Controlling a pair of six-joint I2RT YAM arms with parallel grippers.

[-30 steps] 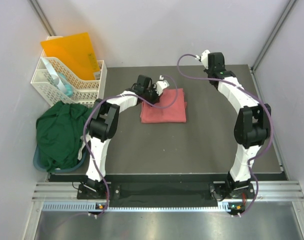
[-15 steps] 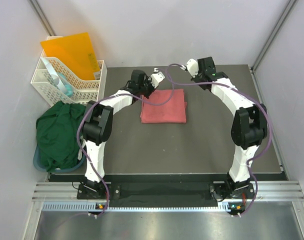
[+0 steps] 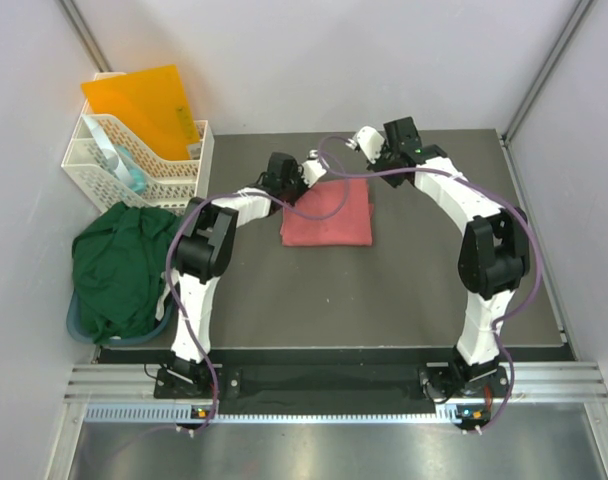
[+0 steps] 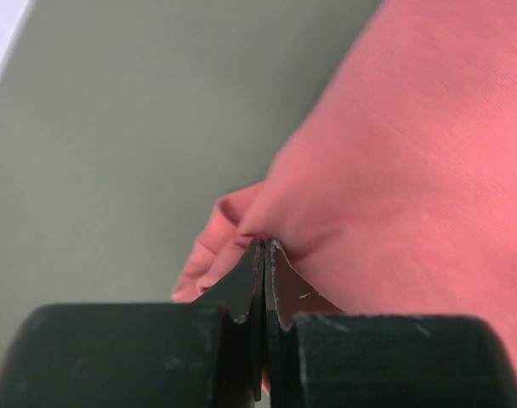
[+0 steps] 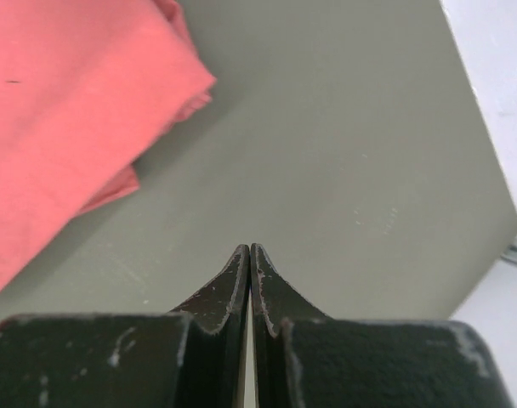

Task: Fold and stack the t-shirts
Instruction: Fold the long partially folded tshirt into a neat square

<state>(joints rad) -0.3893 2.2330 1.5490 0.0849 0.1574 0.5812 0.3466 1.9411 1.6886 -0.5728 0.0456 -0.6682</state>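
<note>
The salmon-pink t-shirt [image 3: 327, 214] lies folded into a rectangle on the dark table mat. In the left wrist view its cloth [image 4: 411, 153] fills the right side. My left gripper [image 3: 316, 172] is shut at the shirt's far left edge. Its tips [image 4: 264, 245] touch a small pucker of cloth, and nothing shows between the jaws. My right gripper [image 3: 359, 150] is shut with nothing in it, over bare mat just beyond the shirt's far right corner [image 5: 169, 81]. The dark green t-shirt [image 3: 119, 265] is a crumpled heap off the mat's left edge.
A white plastic basket [image 3: 134, 165] with an orange folder [image 3: 144, 100] stands at the back left. A bluish rim [image 3: 74, 322] shows under the green heap. The mat's far edge [image 5: 488, 153] and the white wall lie close behind the right gripper.
The right gripper has swung left from the back right toward the pink shirt's far corner. The left gripper has come off the shirt, gone past its far edge and returned to it. The shirt has not moved.
</note>
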